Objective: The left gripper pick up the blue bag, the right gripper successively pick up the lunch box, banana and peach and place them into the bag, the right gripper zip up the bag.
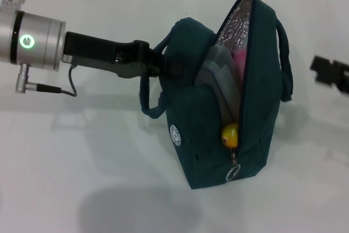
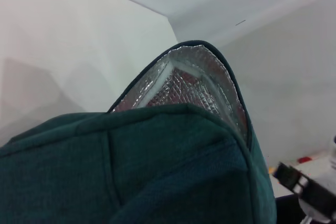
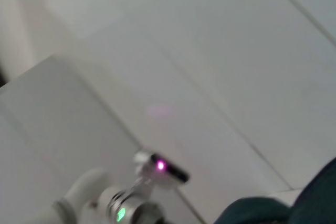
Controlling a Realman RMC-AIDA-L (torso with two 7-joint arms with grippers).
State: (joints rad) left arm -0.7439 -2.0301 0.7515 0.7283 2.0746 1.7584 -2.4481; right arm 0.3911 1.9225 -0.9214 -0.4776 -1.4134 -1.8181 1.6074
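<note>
The blue bag (image 1: 256, 107) stands upright on the white table, its zip open down the front and its foil lining (image 1: 240, 17) showing. Inside it I see the clear lunch box (image 1: 218, 77), the pink peach (image 1: 240, 55) behind it, and the yellow banana (image 1: 230, 133) poking out low in the opening. The ring zip pull (image 1: 233, 173) hangs at the bottom of the zip. My left gripper (image 1: 155, 63) reaches in from the left and is shut on the bag's left side. The lower part of the left wrist view is filled by the bag (image 2: 157, 166). My right gripper (image 1: 330, 73) hovers at the right edge, apart from the bag.
The white table (image 1: 82, 151) spreads out around the bag, with a wall seam behind it. A cable (image 1: 52, 88) hangs under the left cuff. The right wrist view shows a corner of the bag (image 3: 294, 208) and the left cuff's green light (image 3: 121, 214).
</note>
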